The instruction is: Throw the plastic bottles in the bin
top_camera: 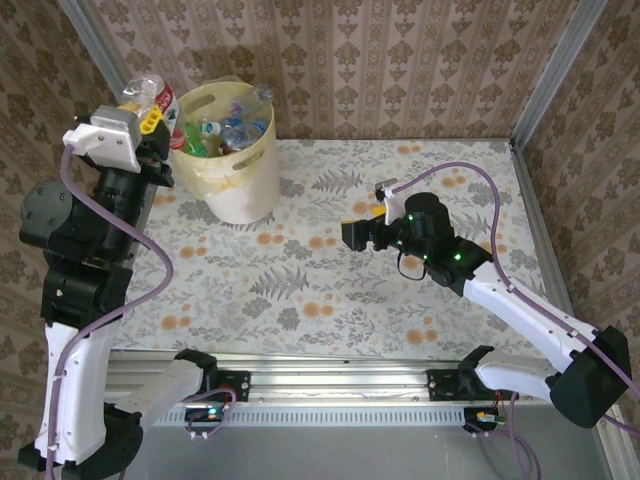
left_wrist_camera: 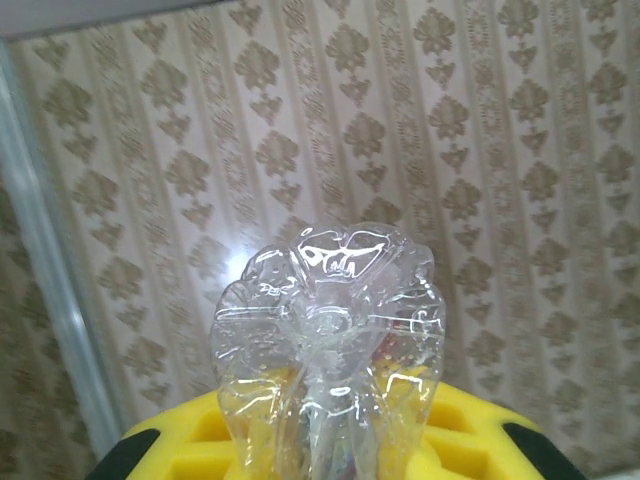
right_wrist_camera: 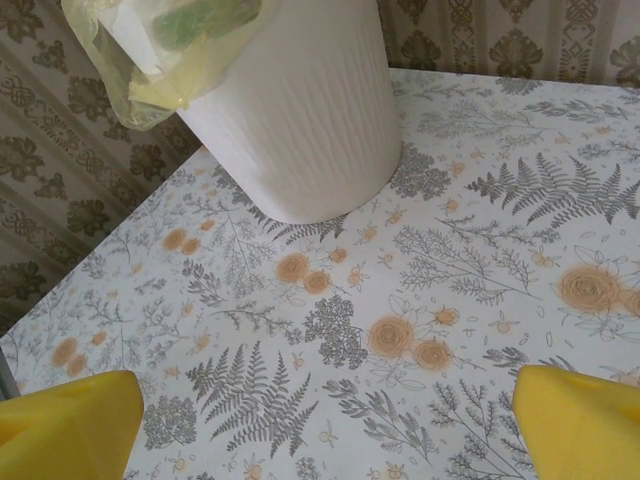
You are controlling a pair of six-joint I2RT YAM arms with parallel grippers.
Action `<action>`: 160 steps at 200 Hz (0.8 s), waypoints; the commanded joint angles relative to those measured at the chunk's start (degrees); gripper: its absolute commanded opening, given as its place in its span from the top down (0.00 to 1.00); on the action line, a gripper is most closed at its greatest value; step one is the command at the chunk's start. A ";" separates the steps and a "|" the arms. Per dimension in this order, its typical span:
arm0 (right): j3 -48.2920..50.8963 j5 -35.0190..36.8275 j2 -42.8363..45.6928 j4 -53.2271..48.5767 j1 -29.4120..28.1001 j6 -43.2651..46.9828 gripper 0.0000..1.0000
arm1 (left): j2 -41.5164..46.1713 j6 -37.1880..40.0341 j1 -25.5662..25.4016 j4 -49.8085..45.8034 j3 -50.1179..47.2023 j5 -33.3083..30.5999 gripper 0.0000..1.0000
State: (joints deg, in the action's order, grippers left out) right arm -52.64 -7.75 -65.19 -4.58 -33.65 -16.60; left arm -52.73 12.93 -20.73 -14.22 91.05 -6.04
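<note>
The bin (right_wrist_camera: pixel 300 120) stands upright on the fern-and-rose patterned worktop (right_wrist_camera: pixel 420 290), its pale ribbed side in the upper middle. A translucent yellow bag (right_wrist_camera: pixel 150 75) droops over its rim at upper left. The right pincer (right_wrist_camera: pixel 325 425) is spread wide, with its yellow fingertips (right_wrist_camera: pixel 70 425) at the bottom corners, above the worktop.

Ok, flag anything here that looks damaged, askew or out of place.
The clear bottle gripped by the left gripper is crushed, its base crumpled and dented. The liner bag hangs loose and bunched over the rim of the bin.

Floral table (top_camera: pixel 330 285), bin (top_camera: pixel 245 190) upon it
</note>
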 commanded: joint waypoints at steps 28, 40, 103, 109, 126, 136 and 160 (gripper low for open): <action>1.49 1.84 1.82 -0.87 0.34 1.40 0.03 | -0.55 8.48 1.88 9.72 -3.77 -2.80 0.82; 1.62 1.85 1.95 -1.08 0.47 1.53 0.03 | -1.42 7.59 3.02 9.51 -3.74 -2.12 0.82; 2.69 2.19 3.65 -1.92 1.19 2.27 0.03 | -12.80 -5.34 16.22 3.79 0.98 14.54 0.79; 2.82 2.29 3.88 -2.06 1.29 2.32 0.03 | -14.64 -6.42 17.50 3.22 1.77 16.26 0.79; 3.52 2.51 4.41 -2.21 1.69 2.41 0.03 | -22.11 -7.48 19.30 -0.99 5.88 18.98 0.72; 3.98 2.55 4.84 -2.04 1.91 2.36 0.02 | -27.82 -7.33 19.74 -5.80 10.73 21.61 0.66; 4.66 2.41 5.70 -2.31 2.68 2.15 0.02 | -42.03 -6.37 19.22 -23.15 27.80 23.20 0.14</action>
State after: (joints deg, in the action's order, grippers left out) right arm -49.01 -6.63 -61.34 -6.13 -31.73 -15.11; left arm -84.29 7.62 -1.32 -19.75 106.19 11.68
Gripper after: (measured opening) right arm 0.978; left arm 0.549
